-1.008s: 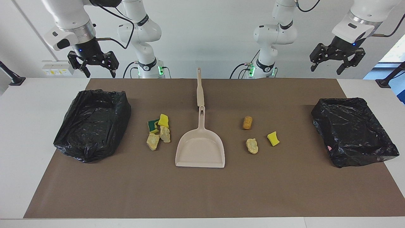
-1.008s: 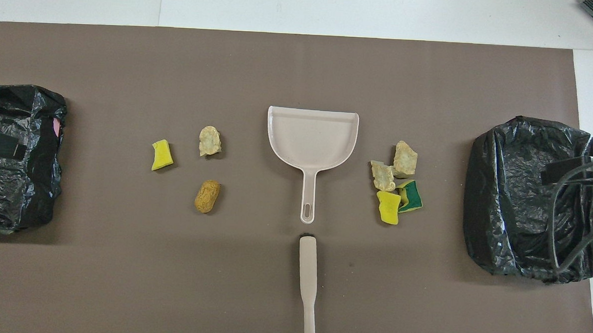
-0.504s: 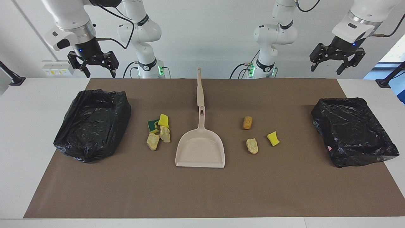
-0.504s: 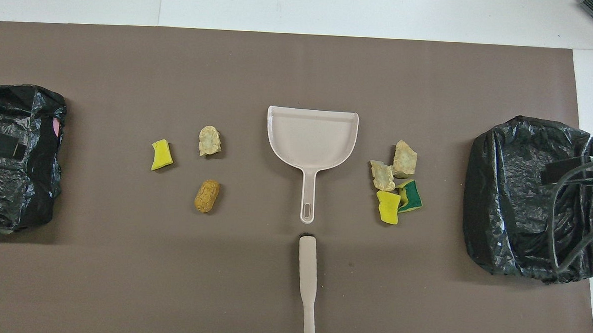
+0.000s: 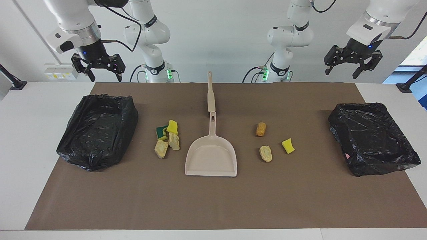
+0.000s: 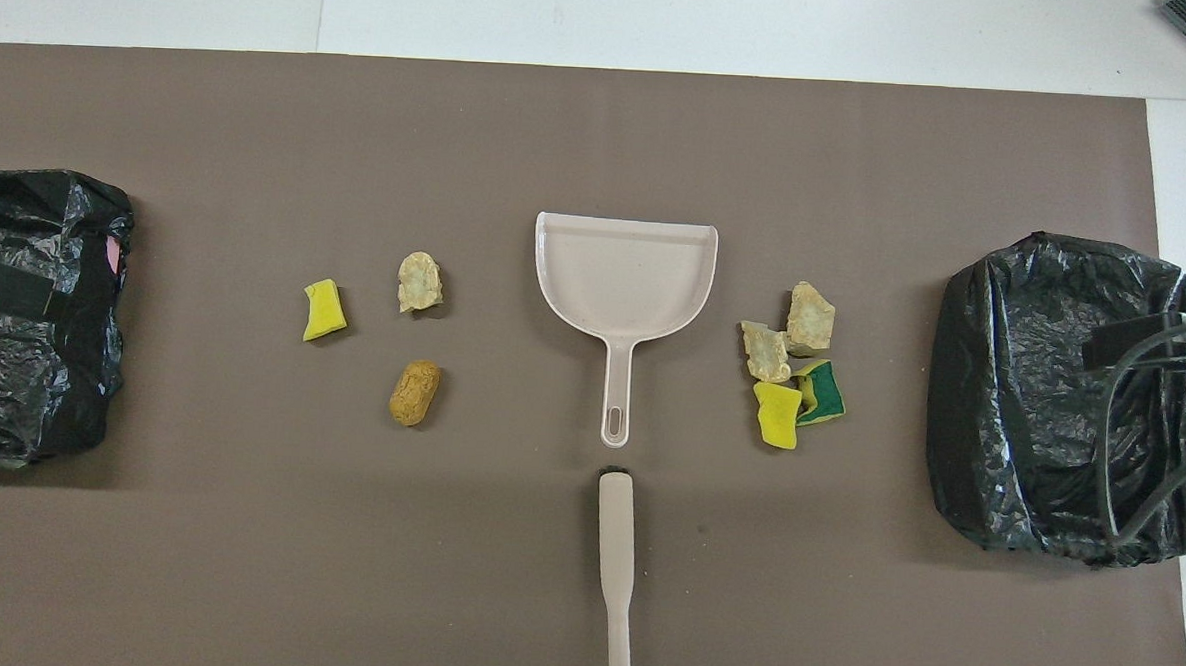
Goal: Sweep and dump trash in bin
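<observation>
- Raised over the two ends of the table, fingers spread, empty: left gripper (image 5: 349, 66) toward the bag-lined black bin (image 5: 373, 137) at its end, right gripper (image 5: 98, 70) toward the other black bag-lined bin (image 5: 97, 130).
- Lying flat on the brown mat (image 5: 213, 200): slim beige brush handle (image 5: 210, 93), nearest the robots.
- Just past it, handle toward the brush: shallow beige plastic dustpan (image 5: 211, 156).
- Scattered beside the dustpan: yellow sponge and foam trash (image 5: 167, 138) toward the right arm's end, brown cork-like lump (image 5: 261, 129) and two scraps toward the left arm's.

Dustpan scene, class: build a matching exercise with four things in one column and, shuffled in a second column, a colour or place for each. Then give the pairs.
1. dustpan
2. cork lump
3. bin liners
4. brush handle

A. brown
B. black
C. nearest the robots
D. between the two scrap groups

Pairs: 1-D, 2-A, 3-B, 4-C
</observation>
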Motion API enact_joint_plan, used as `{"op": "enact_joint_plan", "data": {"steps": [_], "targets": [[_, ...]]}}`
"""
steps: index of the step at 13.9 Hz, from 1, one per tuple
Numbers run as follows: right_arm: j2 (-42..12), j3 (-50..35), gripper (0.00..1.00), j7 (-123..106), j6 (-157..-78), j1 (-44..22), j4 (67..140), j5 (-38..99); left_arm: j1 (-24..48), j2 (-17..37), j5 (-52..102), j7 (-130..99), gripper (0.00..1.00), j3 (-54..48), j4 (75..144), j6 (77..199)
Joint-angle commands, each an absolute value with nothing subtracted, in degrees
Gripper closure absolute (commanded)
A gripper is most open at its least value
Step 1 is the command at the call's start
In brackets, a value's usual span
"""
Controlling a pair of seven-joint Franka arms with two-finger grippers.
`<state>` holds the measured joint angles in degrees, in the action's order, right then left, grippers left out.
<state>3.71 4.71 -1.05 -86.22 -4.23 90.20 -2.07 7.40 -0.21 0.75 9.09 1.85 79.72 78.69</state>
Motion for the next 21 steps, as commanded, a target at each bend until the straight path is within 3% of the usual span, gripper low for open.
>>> {"op": "enact_joint_plan", "data": {"steps": [1,7,12,17,21], "targets": [[4.6,4.6,0.0,-2.7,-88.0,-3.5,91.8,-1.7,7.8,-2.5,1.1,8.9,0.0,-0.8,82.6,78.7],[4.6,4.6,0.0,-2.7,-88.1,-3.5,91.8,-1.7,7.8,-12.6,2.3,-0.1,0.0,-13.3,101.6,89.4],[4.6,4.6,0.0,-2.7,-88.0,-3.4,91.8,-1.7,7.9,-15.0,6.8,-14.5,0.0,-26.2,114.1,98.8],[4.6,4.6,0.0,-2.8,-88.0,-3.2,91.8,-1.7,8.0,-14.2,8.3,-29.0,0.0,-38.9,123.6,111.4],[4.6,4.6,0.0,-2.8,-88.0,-3.1,91.8,-1.7,8.0,-10.0,8.3,-40.8,0.0,-49.0,131.4,125.4]]}}
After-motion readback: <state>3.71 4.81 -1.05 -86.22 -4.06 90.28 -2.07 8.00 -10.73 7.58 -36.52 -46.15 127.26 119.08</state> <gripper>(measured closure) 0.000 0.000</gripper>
